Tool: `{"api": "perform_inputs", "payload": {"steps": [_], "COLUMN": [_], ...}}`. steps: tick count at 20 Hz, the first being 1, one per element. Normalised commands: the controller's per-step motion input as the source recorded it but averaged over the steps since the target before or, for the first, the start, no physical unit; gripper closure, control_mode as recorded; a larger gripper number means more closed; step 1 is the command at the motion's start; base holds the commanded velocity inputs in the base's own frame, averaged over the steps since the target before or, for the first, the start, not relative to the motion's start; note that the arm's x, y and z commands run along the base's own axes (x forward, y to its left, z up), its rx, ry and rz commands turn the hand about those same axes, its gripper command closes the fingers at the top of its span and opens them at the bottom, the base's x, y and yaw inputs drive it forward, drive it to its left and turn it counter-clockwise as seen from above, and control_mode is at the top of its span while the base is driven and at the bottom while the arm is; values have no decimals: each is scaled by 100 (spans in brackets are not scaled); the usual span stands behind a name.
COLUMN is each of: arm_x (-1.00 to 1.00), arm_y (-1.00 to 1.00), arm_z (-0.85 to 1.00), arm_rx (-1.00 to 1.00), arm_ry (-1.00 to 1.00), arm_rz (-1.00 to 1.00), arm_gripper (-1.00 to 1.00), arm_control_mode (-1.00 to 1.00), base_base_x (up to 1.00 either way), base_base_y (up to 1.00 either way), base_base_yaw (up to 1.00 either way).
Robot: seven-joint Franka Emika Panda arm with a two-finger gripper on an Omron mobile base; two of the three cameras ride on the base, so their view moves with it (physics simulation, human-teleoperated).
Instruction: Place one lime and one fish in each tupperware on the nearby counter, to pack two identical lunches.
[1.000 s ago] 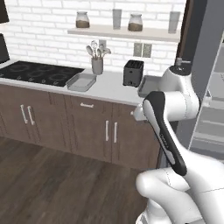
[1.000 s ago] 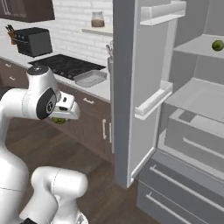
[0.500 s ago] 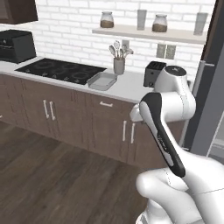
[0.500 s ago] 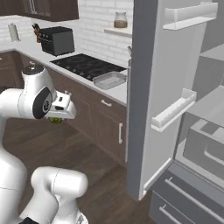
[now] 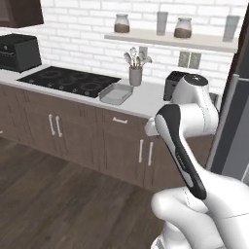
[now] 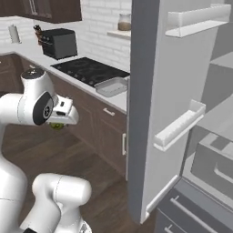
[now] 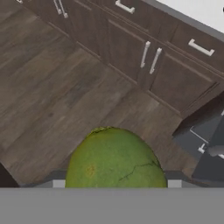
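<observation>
A green lime point(image 7: 114, 159) sits right in front of the hand camera, held over the wood floor. In the right base view my gripper point(image 6: 59, 124) is shut on the lime point(image 6: 57, 126), low beside the white arm and short of the cabinets. One grey tupperware point(image 5: 115, 93) lies on the pale counter point(image 5: 146, 101) next to the cooktop, also seen as the tupperware point(image 6: 112, 86) in the right base view. Counter point(image 7: 205, 11) and dark cabinet doors run across the top of the hand view. The fish, the second lime and the whitish tupperware are out of view.
A black cooktop point(image 5: 68, 80), a black oven box point(image 5: 19, 52), a utensil jar point(image 5: 135, 73) and a black toaster point(image 5: 171, 83) stand on the counter. The open fridge door point(image 6: 154, 91) rises close on the right. Wood floor point(image 5: 58, 194) stretches before the cabinets.
The whole picture has shifted: the base has moved, so the counter and the cooktop lie further right in both views. The gripper stays shut on the lime.
</observation>
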Motion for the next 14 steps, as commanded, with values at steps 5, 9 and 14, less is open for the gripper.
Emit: {"api": "perform_inputs", "payload": {"steps": [5, 9, 14], "arm_x": [0, 0, 0], "arm_y": [0, 0, 0], "arm_z": [0, 0, 0], "arm_rx": [0, 0, 0], "arm_ry": [0, 0, 0], "arm_rz": [0, 0, 0], "arm_gripper": [100, 100, 100], "arm_control_mode": [100, 100, 100], "base_base_x": [75, 43, 87], "base_base_y": [-9, 86, 100], "base_base_yaw": [4, -1, -14]}}
